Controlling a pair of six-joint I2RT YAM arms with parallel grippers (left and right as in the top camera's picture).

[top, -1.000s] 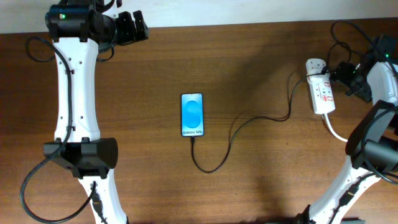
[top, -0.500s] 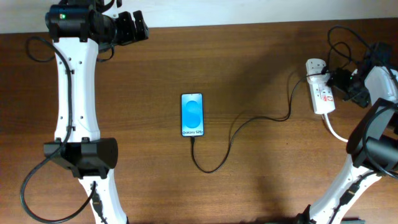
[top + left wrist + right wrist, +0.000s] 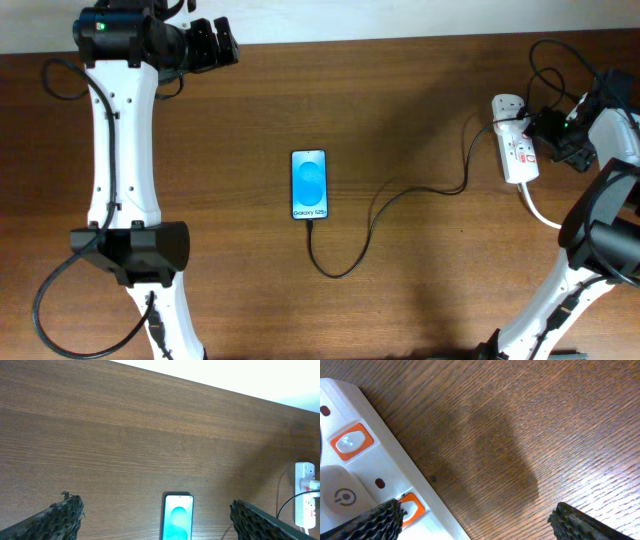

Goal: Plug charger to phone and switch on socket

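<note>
The phone (image 3: pixel 310 185) lies flat mid-table with its blue screen lit; it also shows in the left wrist view (image 3: pixel 177 516). The black charger cable (image 3: pixel 385 205) runs from the phone's bottom end in a loop to the white adapter (image 3: pixel 505 122) on the socket (image 3: pixel 518 150) at the right. My right gripper (image 3: pixel 548 133) is open, one finger over an orange switch (image 3: pixel 412 508) of the socket (image 3: pixel 365 460). My left gripper (image 3: pixel 215 45) is open and empty at the far left.
The socket's thick white cord (image 3: pixel 540 210) curves off to the right. Black arm cables (image 3: pixel 555 60) loop above the socket. The table's far edge meets a white wall (image 3: pixel 250 375).
My right gripper has moved left, closer onto the socket's right side. The phone, the cable and the left arm have not moved.
</note>
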